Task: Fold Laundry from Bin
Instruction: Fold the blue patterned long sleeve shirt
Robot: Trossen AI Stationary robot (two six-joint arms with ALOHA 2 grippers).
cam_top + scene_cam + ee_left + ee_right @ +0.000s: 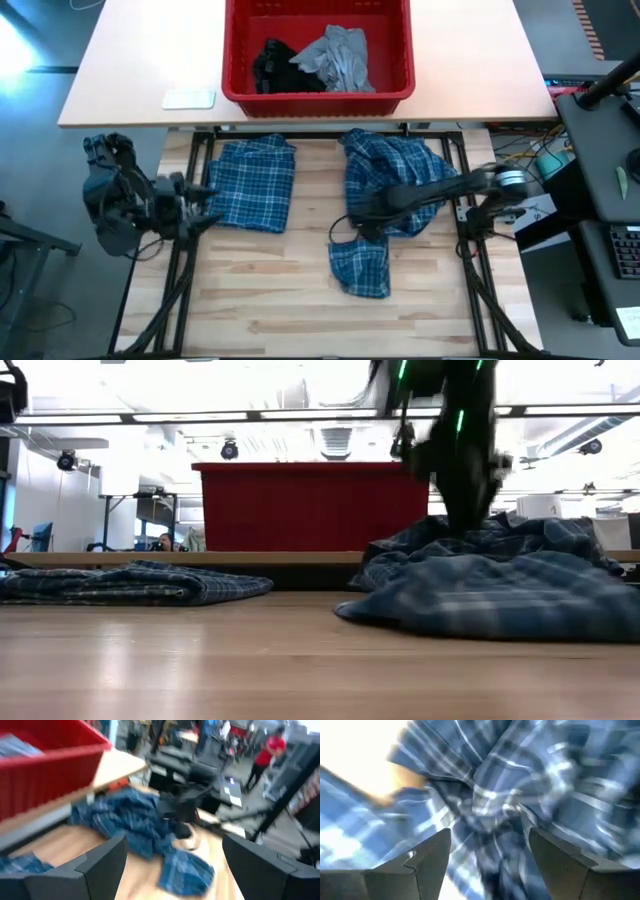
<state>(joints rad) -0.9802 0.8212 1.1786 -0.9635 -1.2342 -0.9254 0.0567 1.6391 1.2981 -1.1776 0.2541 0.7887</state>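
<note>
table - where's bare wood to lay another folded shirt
Free: the near table strip in front of both shirts, and the gap between the folded plaid shirt and the crumpled plaid shirt. Crowded: around the right gripper on the crumpled shirt, and the red bin.

Bright lights shine from the ceiling in the low view. Both wrist views are smeared and blurry.
</note>
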